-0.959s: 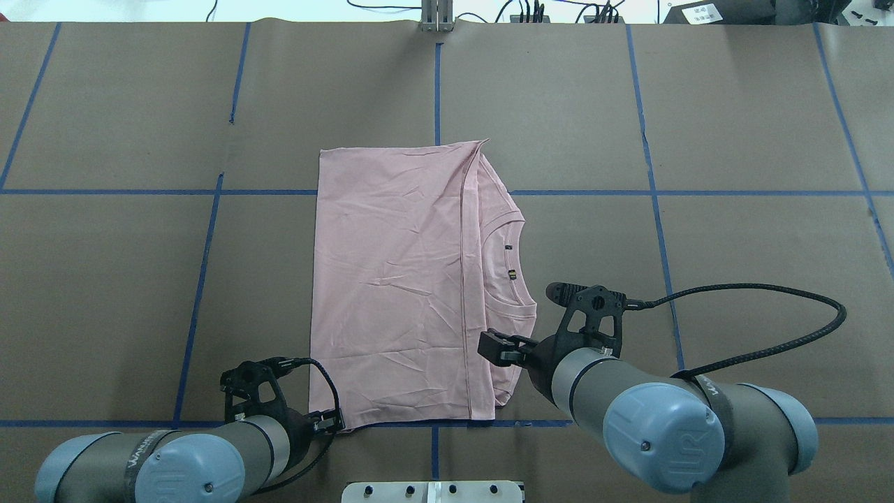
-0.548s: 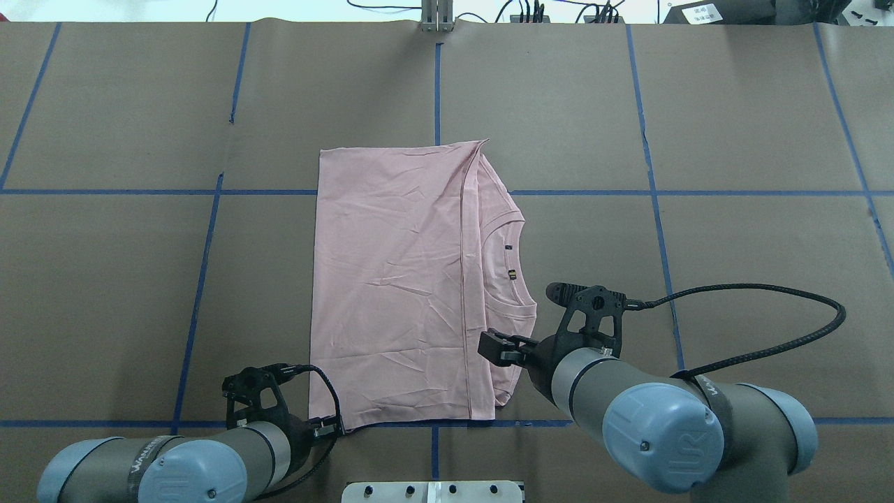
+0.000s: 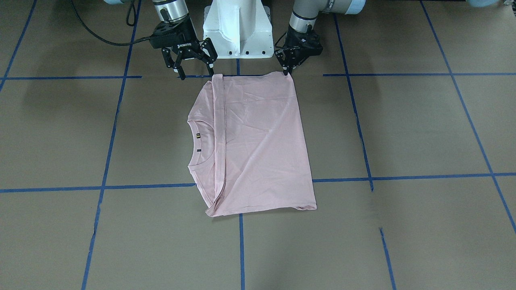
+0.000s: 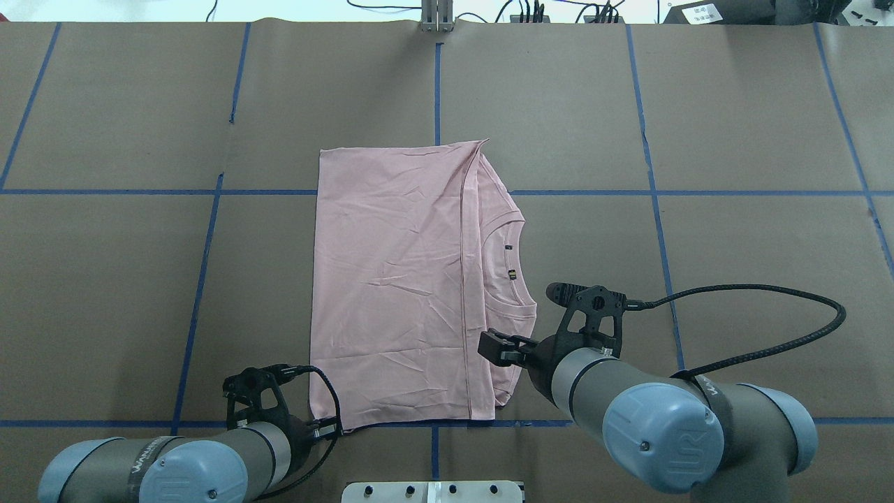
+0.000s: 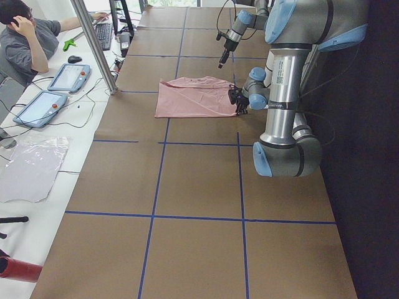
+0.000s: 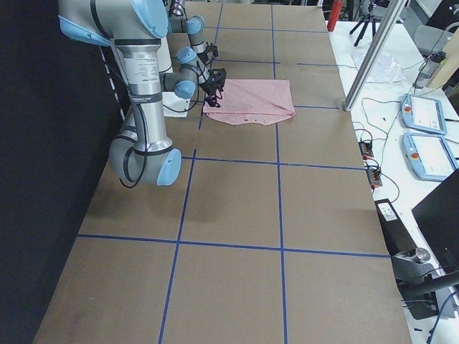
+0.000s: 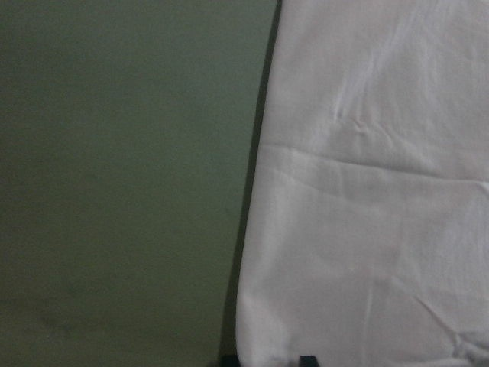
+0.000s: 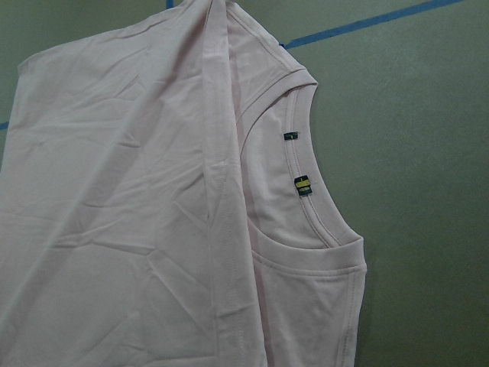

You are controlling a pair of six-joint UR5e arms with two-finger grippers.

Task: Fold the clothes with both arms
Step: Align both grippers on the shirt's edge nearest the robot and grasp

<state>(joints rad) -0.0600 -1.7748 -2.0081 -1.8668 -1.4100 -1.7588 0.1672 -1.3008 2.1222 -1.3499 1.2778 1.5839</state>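
The pale pink T-shirt (image 4: pixel 391 293) lies folded flat on the brown table, its ribbed collar (image 4: pixel 520 265) facing the robot's right. The print is hidden. My left gripper (image 3: pixel 287 71) sits at the shirt's near left corner (image 4: pixel 335 425), its fingers drawn together on that corner. In the left wrist view, pink cloth (image 7: pixel 367 191) runs down between two dark fingertips (image 7: pixel 306 359). My right gripper (image 3: pixel 195 70) stands open by the near right corner, nothing between its fingers. The right wrist view looks over the collar (image 8: pixel 306 199) and the folded layer (image 8: pixel 137 214).
The white pedestal base (image 3: pixel 238 28) stands just behind the shirt's near edge. Blue tape lines (image 4: pixel 436 91) cross the brown table cover. A person (image 5: pixel 25 37) sits at a side desk with tablets (image 5: pixel 65 76) past the table's far edge.
My left arm has drawn back slightly toward the robot and settled lower at the shirt's near left corner. The right arm and the shirt have not moved.
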